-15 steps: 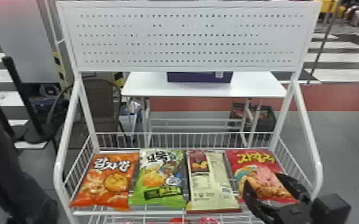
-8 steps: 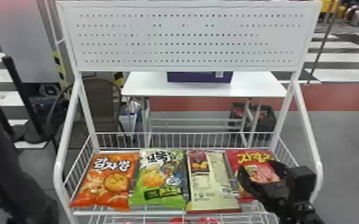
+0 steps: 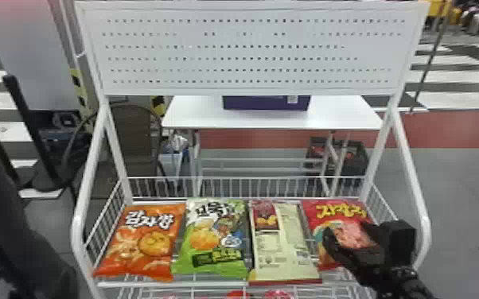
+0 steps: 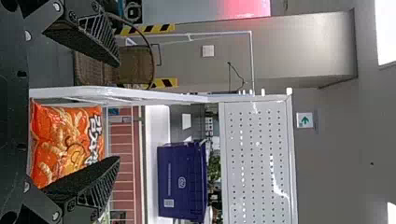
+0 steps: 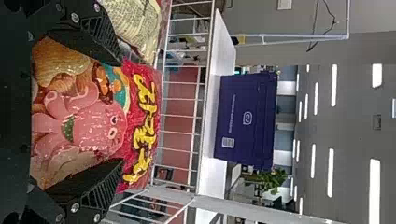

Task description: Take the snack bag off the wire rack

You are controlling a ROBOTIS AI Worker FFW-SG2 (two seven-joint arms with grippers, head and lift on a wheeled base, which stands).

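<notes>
The right end effector [image 3: 344,233] is over the lower part of the red snack bag [image 3: 315,212], at the right end of the wire rack [image 3: 171,284]. Its two black fingers stand wide apart, and in the right wrist view the printed front of the bag fills much of the space between them; I cannot tell whether either finger touches it. The bag lies on the rack with its yellow lettering toward the rear wire wall, and the fingers are not closed on it. The left end effector [image 4: 119,112] is also spread wide, gripping nothing, and faces the left part of the rack, where the orange bag [image 3: 147,242] lies partly behind one finger in its wrist view. Just beside the red bag on the rack is a cream bag [image 3: 290,254], its back panel of small print facing up. Next to that comes a green bag [image 3: 211,238], then the orange bag at the left end, so the four make a single row. Below the row, parts of red packages [image 3: 238,294] show through the wires of a lower level. A white perforated panel [image 3: 250,51] stands above the rack between the side posts. Behind the rack is a white surface [image 3: 338,115] with a purple box [image 3: 266,103] on it, and a brown chair [image 3: 133,139] stands near its left end.
</notes>
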